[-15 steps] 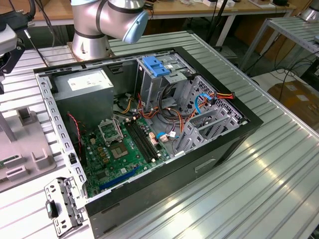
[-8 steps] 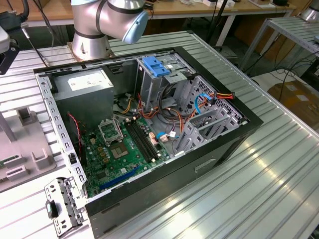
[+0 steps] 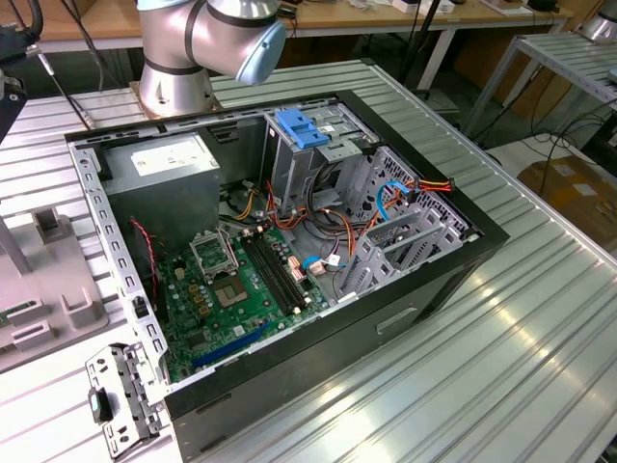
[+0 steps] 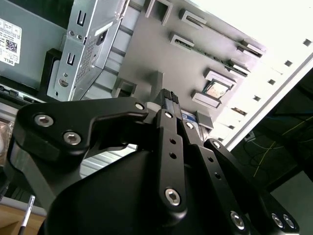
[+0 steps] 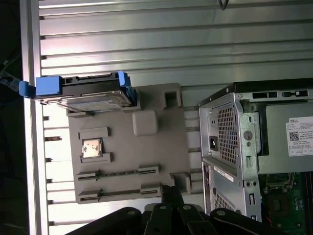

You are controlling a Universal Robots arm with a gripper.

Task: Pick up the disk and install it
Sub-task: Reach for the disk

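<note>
We find the gripper (image 5: 171, 192) closed and empty, well apart from the disk (image 5: 92, 97) resting on the grey fixture (image 5: 146, 152). If it descends closed, it may knock the disk off its seat.

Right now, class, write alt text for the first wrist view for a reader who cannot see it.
A disk framed by blue rails sits at one end of a grey holder on a ribbed metal table, with nothing gripping it. The black gripper is at the holder's opposite edge, and an open computer case stands beside the holder.
</note>
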